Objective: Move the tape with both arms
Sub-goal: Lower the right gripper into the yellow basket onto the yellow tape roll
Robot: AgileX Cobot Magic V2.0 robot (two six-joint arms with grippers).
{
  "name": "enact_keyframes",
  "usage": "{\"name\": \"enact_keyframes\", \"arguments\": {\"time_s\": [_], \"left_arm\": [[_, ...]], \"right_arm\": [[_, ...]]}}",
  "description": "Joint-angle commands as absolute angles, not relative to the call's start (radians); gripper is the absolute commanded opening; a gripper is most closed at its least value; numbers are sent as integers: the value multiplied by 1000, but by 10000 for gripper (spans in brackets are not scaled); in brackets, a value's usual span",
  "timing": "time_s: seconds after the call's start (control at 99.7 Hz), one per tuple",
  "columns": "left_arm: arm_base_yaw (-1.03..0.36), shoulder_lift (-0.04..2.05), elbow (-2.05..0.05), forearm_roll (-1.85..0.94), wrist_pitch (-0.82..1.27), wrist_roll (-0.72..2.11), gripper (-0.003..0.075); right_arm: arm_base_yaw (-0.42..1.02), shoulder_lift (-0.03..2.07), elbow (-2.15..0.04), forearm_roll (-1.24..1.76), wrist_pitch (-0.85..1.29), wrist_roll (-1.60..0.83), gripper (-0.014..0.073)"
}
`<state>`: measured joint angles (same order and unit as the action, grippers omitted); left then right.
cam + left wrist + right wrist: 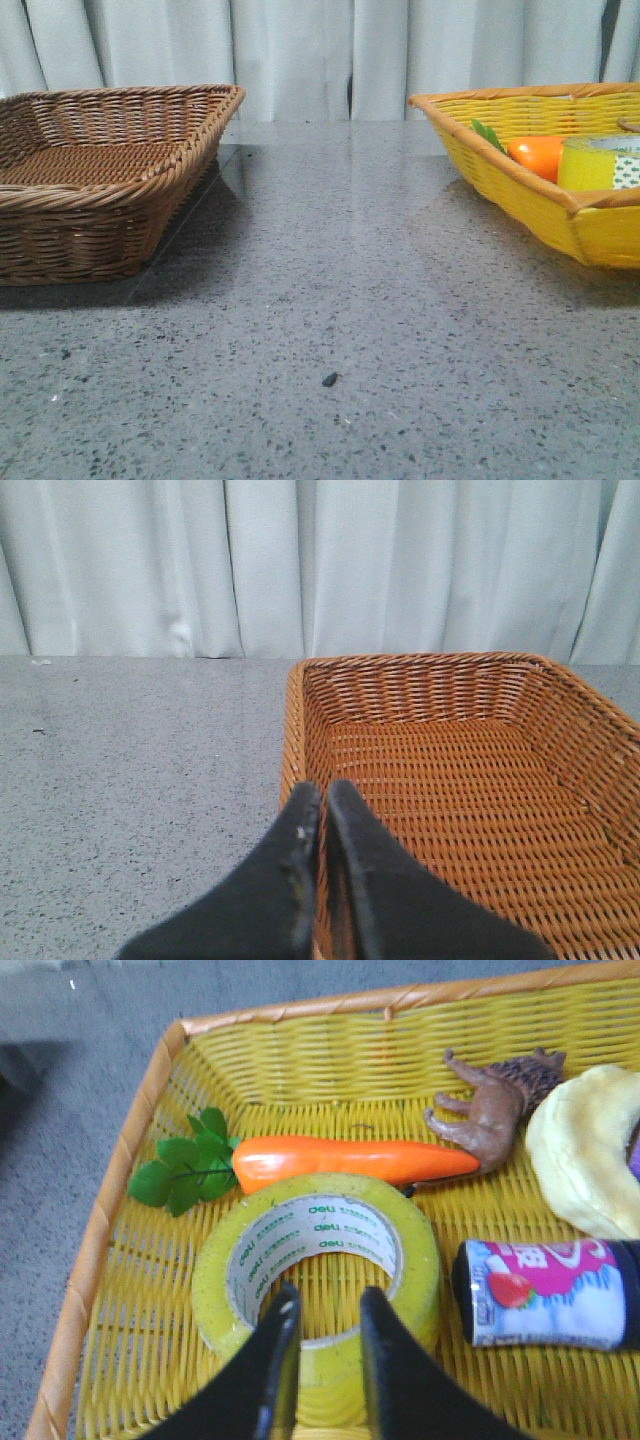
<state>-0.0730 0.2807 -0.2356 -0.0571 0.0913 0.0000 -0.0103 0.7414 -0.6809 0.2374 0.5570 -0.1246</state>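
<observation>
The yellow tape roll point(598, 165) lies flat in the yellow basket point(520, 200) at the right. In the right wrist view the tape point(400, 1250) shows its white inner core with green print. My right gripper point(328, 1305) hovers over the roll's near wall, open, with one fingertip over the hole's edge and nothing held. My left gripper point(324, 792) is shut and empty, by the left rim of the brown wicker basket point(420, 662). Neither gripper shows in the front view.
The empty brown basket point(100, 190) stands at the left. In the yellow basket point(270, 1015), an orange carrot point(350, 1158) lies against the tape, with a brown toy animal point(495, 1100), a strawberry-labelled bottle point(550, 1293) and a pale yellow object point(585, 1150). A black speck point(329, 379) lies on the grey table.
</observation>
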Motion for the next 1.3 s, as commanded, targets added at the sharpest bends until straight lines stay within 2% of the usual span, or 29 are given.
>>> {"name": "enact_keyframes", "arguments": {"time_s": [0.0,0.09,0.161,0.441,0.803,0.923,1.184,1.294], "left_arm": [[-71,297,-275,-68,9,-5,-21],[-71,297,-275,-68,9,0,-21],[-71,297,-275,-68,9,0,-21],[-71,297,-275,-68,9,-5,-21],[-71,297,-275,-68,9,-5,-21],[-71,297,-275,-68,9,0,-21],[-71,297,-275,-68,9,0,-21],[-71,297,-275,-68,9,0,-21]], "right_arm": [[6,823,-768,238,549,-153,237],[36,908,-821,238,604,-167,321],[60,975,-858,238,644,-168,344],[156,1203,-1003,238,735,-168,344],[168,1360,-1065,233,816,-168,335],[168,1378,-1065,232,816,-168,242],[168,1380,-1065,232,800,-168,-51],[168,1380,-1067,232,797,-168,-74]]}}
